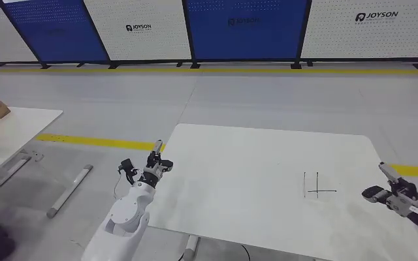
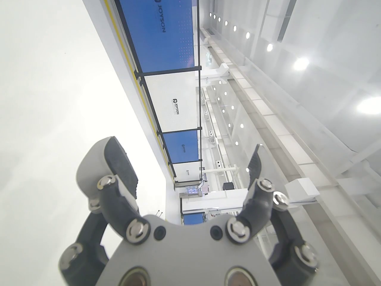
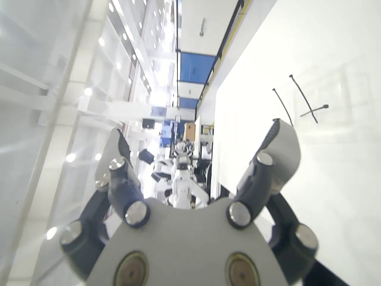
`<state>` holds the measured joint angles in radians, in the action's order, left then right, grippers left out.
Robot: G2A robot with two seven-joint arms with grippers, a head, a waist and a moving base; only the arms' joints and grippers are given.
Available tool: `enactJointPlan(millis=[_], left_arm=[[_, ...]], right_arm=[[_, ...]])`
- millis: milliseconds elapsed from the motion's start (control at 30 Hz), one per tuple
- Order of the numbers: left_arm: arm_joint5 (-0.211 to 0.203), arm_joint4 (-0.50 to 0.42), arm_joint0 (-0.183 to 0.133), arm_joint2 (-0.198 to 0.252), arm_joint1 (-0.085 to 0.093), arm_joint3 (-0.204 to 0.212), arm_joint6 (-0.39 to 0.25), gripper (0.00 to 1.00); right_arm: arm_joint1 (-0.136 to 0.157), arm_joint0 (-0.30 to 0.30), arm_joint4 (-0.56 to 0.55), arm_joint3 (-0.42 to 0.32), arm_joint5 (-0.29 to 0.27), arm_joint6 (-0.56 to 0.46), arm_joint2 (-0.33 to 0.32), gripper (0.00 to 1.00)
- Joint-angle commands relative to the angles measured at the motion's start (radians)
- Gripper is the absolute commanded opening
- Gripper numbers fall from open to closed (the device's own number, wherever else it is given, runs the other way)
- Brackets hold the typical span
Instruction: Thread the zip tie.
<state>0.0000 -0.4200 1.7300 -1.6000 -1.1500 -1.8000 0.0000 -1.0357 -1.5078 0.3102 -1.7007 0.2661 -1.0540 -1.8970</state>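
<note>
Zip ties (image 1: pixel 317 185) are your target: three thin black strips lying flat at the lower right of the top view, with none picked up yet.

They rest on the white table (image 1: pixel 248 163), which takes the middle of that frame. Its wide bare surface leaves both arms room to come in from the sides.

The left gripper (image 1: pixel 162 155) sits at the table's left edge, in the lower left of the frame and well apart from the strips. Its fingers (image 2: pixel 122 165) stand wide apart and hold nothing. The right gripper (image 1: pixel 381 183) is at the far right edge of the frame, near the strips. Its fingers (image 3: pixel 282 141) are also spread and hold nothing. The left arm is still, while the right one is already moving. You are leading with the right one, which is closer.

Two strips run side by side up the frame. The third lies across the right-hand one near its lower end. In the right wrist view each shows a small blocky head at one end, but the slot is too small to make out. Lying so flat and thin, they will likely be awkward to pinch off the surface.
</note>
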Motion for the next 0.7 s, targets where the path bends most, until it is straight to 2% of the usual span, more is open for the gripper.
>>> enactJointPlan(millis=[0,100,167,300,400,667], left_arm=[[0.0,0.0,0.0,0.0,0.0,0.0,0.0,1.0],[0.0,0.0,0.0,0.0,0.0,0.0,0.0,1.0],[0.0,0.0,0.0,0.0,0.0,0.0,0.0,1.0],[0.0,0.0,0.0,0.0,0.0,0.0,0.0,1.0],[0.0,0.0,0.0,0.0,0.0,0.0,0.0,1.0],[0.0,0.0,0.0,0.0,0.0,0.0,0.0,1.0]], right_arm=[[0.01,0.072,-0.032,0.051,0.011,-0.152,0.022,1.0],[0.028,0.165,-0.121,0.114,0.027,-0.241,0.075,1.0],[0.036,0.227,-0.182,0.161,0.046,-0.267,0.121,1.0],[0.045,0.313,-0.283,0.239,0.064,-0.288,0.21,1.0],[0.05,0.342,-0.374,0.294,0.074,-0.286,0.263,1.0],[0.05,0.342,-0.374,0.294,0.074,-0.286,0.263,1.0]])
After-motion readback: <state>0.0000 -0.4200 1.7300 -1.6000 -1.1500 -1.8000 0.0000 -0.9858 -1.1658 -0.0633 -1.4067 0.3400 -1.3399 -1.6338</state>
